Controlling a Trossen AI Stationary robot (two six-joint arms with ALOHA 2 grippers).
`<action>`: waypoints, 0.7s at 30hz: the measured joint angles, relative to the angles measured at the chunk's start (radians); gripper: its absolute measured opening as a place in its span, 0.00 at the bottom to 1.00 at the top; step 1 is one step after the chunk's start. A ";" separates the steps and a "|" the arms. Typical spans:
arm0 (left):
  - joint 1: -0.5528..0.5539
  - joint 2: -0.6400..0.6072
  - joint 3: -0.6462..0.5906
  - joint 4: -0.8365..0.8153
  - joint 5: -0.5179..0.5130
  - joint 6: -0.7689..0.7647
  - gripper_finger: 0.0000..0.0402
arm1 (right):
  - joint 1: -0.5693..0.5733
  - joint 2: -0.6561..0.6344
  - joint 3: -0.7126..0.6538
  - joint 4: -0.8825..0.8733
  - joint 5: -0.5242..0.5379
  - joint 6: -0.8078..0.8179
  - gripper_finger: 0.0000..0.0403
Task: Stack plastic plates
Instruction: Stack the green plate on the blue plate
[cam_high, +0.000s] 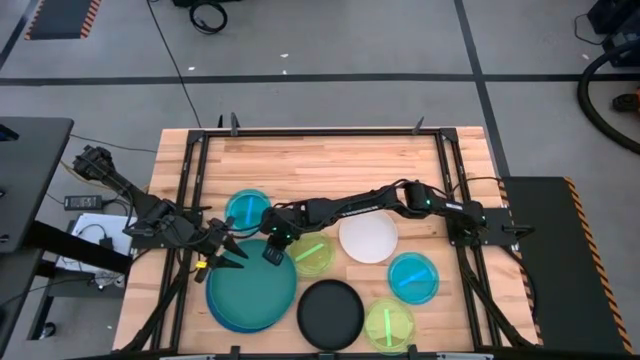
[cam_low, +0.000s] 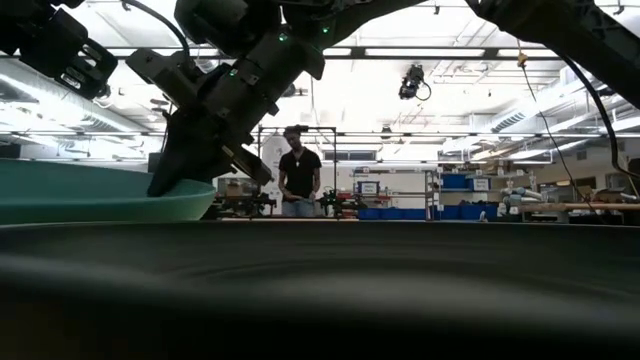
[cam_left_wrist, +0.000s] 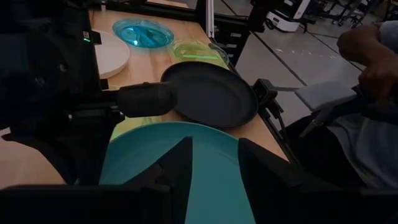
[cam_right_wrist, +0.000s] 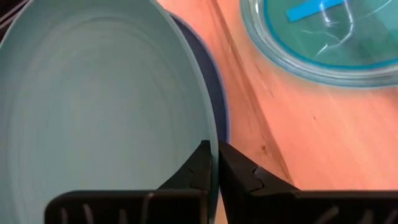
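The large teal plate (cam_high: 252, 290) lies on the blue plate (cam_right_wrist: 217, 93), whose rim peeks out beside it. My right gripper (cam_high: 272, 248) reaches across the table and is shut on the teal plate's far rim. My left gripper (cam_high: 228, 252) is open over the teal plate's (cam_left_wrist: 186, 149) left edge, with its fingers apart above the surface. Around these lie the black plate (cam_high: 330, 313), the white plate (cam_high: 368, 238), two cyan plates (cam_high: 247, 208) (cam_high: 413, 277) and two lime-green plates (cam_high: 312, 255) (cam_high: 388, 325). My right gripper (cam_right_wrist: 214, 149) pinches the teal plate's far rim (cam_right_wrist: 210, 127) between its two fingers, one finger inside the dish and one outside. The fingers come from above, slanting down from the far right. The plate stays over the blue plate; whether the held rim is raised, I cannot tell.
The black plate (cam_left_wrist: 211, 93) sits just right of the teal one, near the table's near edge. A lime-green plate touches the teal plate's right side. A dark frame (cam_high: 190, 200) runs round the table. A person's arm (cam_left_wrist: 367, 68) shows beyond the near edge.
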 joint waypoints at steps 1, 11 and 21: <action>0.000 0.000 0.000 0.000 0.000 0.000 0.34 | -0.001 0.000 0.000 0.003 0.003 -0.004 0.07; 0.000 0.000 0.000 -0.008 0.000 0.000 0.34 | -0.001 0.000 0.000 0.026 0.006 -0.047 0.21; 0.000 0.000 0.000 -0.008 0.000 0.000 0.34 | -0.033 -0.035 0.000 -0.012 -0.138 -0.054 0.37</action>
